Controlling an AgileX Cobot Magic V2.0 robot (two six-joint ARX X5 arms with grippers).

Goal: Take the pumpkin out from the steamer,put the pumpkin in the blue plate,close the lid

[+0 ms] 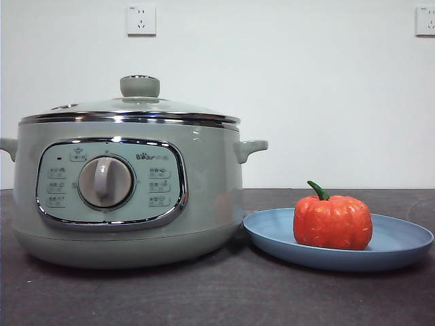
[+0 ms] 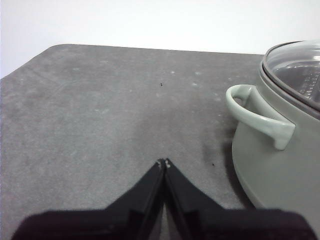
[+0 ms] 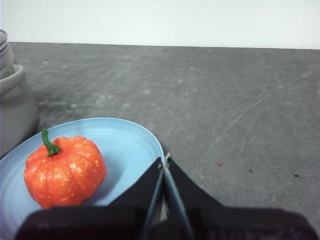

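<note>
Upright on the blue plate (image 1: 401,248), the pumpkin (image 1: 333,222) sits just beside the steamer (image 1: 204,197), whose lid (image 1: 129,109) rests closed on the rim, so the task looks complete. Both grippers hang clear, apparently finished: left gripper (image 2: 163,162) near the steamer's handle, right gripper (image 3: 164,159) by the plate's edge, each with jaws pressed together and empty.

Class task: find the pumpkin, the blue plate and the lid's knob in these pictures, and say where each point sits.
pumpkin (image 1: 332,223): front view, middle of its orange body.
blue plate (image 1: 401,239): front view, bare inner surface.
lid (image 1: 140,86): front view, on its green knob.
</note>
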